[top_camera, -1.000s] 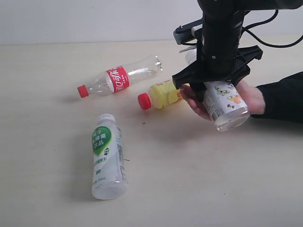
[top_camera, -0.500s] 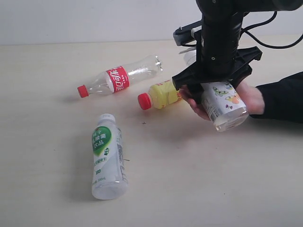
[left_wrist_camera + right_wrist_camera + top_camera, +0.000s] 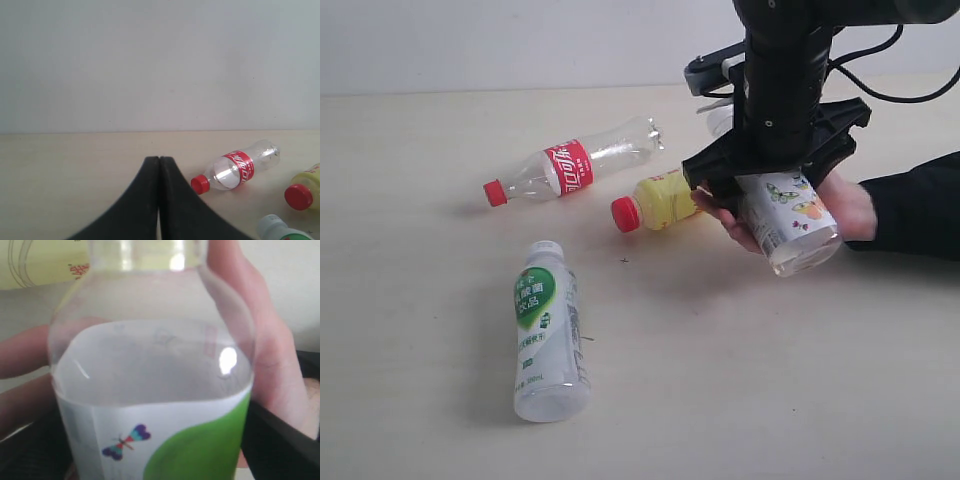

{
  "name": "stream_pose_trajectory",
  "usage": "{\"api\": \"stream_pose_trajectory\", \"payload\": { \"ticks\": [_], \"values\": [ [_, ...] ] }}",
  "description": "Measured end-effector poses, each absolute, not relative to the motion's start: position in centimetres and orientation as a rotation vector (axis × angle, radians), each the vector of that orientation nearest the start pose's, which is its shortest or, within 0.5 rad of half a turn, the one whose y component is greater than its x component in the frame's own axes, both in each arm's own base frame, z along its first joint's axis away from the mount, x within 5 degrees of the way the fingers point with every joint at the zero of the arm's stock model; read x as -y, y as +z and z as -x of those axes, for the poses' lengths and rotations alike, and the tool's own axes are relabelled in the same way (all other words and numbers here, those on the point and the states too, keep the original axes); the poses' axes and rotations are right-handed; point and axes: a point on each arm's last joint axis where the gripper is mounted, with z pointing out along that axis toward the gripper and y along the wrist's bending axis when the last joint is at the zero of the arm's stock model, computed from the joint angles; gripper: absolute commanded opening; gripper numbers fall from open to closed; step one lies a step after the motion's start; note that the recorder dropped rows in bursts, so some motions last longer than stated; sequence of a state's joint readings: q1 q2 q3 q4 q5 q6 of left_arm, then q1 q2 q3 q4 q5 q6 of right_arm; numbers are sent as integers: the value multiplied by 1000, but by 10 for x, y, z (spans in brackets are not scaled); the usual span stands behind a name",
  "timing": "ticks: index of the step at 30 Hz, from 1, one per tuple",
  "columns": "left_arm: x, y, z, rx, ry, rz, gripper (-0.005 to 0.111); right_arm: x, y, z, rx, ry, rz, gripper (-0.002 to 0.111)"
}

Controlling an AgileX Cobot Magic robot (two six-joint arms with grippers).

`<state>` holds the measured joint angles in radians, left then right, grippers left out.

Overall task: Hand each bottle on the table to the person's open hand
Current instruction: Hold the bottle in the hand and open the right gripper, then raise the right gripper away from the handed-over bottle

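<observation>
The pale beige table [image 3: 770, 400] fills the exterior view. Over its right side stands the black right arm. The jaws of the right gripper [image 3: 772, 180] are spread wide on both sides of the butterfly-label bottle [image 3: 790, 215], and they do not seem to press it. This bottle lies in the person's open hand [image 3: 848, 205], its base tilted toward the camera.

Three bottles lie on their sides on the table. The milky white bottle with green label [image 3: 548, 335] is well apart, toward the front left. The clear bottle with red label [image 3: 575, 165] is farther back.

The yellow bottle [image 3: 660, 200] lies just beside the hand. Its long axis runs across the view and its red cap points away from the hand, so I judge the right arm nearer to it.

The left gripper [image 3: 159, 165] has its fingers pressed together on nothing. The yellow bottle's base is hidden behind the right gripper.
</observation>
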<state>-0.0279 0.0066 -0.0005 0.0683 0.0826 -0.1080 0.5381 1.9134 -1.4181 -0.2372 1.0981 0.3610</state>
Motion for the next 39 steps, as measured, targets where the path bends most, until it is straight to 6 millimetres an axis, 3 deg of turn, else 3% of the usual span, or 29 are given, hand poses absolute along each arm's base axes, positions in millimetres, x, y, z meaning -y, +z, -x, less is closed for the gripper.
{"api": "stream_pose_trajectory", "payload": {
  "ticks": [4,9,10,12,14,15,18,23,27,30,37,39],
  "values": [
    [1,205,-57,-1572,-49,14,0,-174,223,-331,-2905,-240,413,82],
    [1,205,-57,-1572,-49,14,0,-169,259,-323,-2808,-174,401,79],
    [1,205,-57,-1572,-49,14,0,-167,269,-320,-2777,-156,412,73],
    [1,205,-57,-1572,-49,14,0,-163,294,-312,-2699,-118,439,46],
    [1,205,-57,-1572,-49,14,0,-156,324,-295,-2585,-19,467,8],
    [1,205,-57,-1572,-49,14,0,-152,343,-281,-2506,61,476,1],
    [1,205,-57,-1572,-49,14,0,-139,376,-242,-2321,222,544,0],
    [1,205,-57,-1572,-49,14,0,-114,399,-184,-2137,312,662,0],
    [1,205,-57,-1572,-49,14,0,-87,394,-138,-1979,322,676,0],
    [1,205,-57,-1572,-49,14,0,-70,372,-113,-1879,283,666,0],
    [1,205,-57,-1572,-49,14,0,-49,302,-81,-1846,244,679,0],
    [1,205,-57,-1572,-49,14,0,-47,298,-77,-1785,264,651,0]
  ]
}}
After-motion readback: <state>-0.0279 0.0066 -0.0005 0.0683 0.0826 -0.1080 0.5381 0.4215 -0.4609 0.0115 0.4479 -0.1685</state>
